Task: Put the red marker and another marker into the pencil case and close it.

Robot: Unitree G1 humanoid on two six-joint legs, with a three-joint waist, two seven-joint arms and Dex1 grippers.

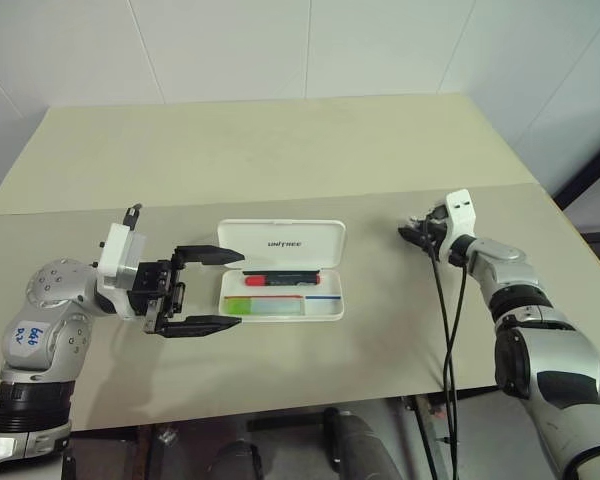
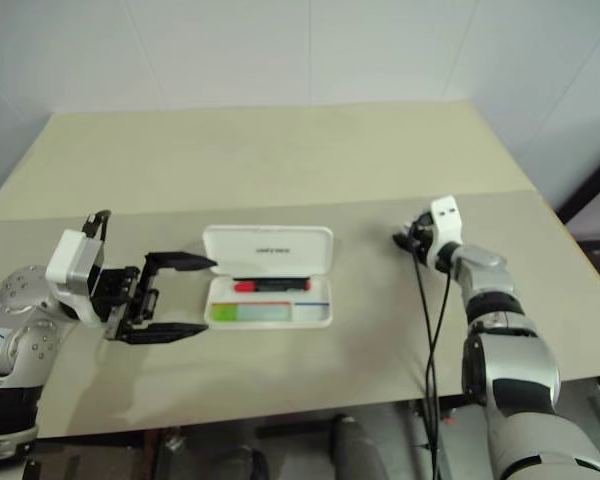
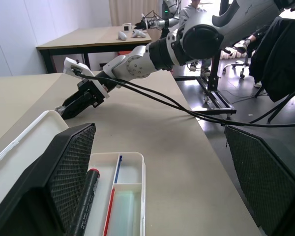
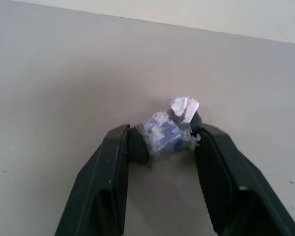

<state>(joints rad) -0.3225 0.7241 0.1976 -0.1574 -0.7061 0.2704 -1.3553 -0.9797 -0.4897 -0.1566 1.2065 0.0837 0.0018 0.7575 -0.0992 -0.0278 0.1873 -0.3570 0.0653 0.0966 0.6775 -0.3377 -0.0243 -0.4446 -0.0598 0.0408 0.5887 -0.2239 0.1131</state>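
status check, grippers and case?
Left gripper open beside the pencil case. Case open, red marker and flat green item inside. Right gripper shut on crumpled wrapper.

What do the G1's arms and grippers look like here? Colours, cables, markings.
Silver-grey jointed arms with black bands. Left gripper and right gripper: two black fingers each; white camera block at each wrist. Black cables trail from the right arm. Handwritten blue marking on the left arm.
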